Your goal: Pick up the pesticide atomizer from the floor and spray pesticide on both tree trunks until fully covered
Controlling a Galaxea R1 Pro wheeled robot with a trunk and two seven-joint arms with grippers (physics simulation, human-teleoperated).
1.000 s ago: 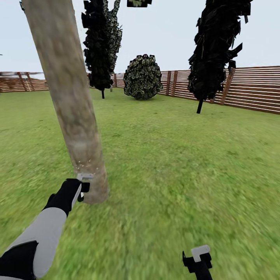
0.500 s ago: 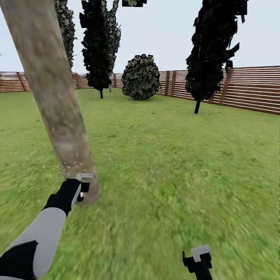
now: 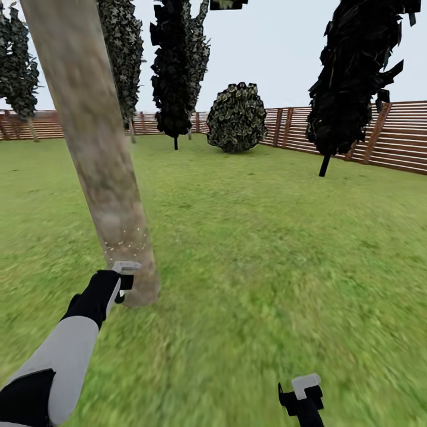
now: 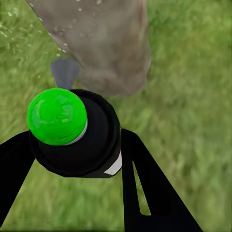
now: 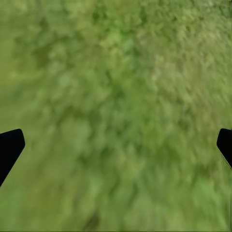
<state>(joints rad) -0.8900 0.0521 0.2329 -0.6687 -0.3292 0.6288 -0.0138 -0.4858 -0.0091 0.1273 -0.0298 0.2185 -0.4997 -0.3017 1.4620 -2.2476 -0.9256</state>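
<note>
**Lawn, fence and one trunk at my left hand**

Green floor (image 3: 267, 249) runs to the slatted fence (image 3: 403, 139). Since half a second ago my view has swung, revealing more dark trees at left. My left gripper (image 3: 123, 279) stays clamped on the pesticide atomizer (image 4: 77, 133), white pesticide (image 3: 127, 243) speckling the tree trunk (image 3: 98, 148). My right gripper (image 5: 116, 145) hangs spread over grass.
</note>
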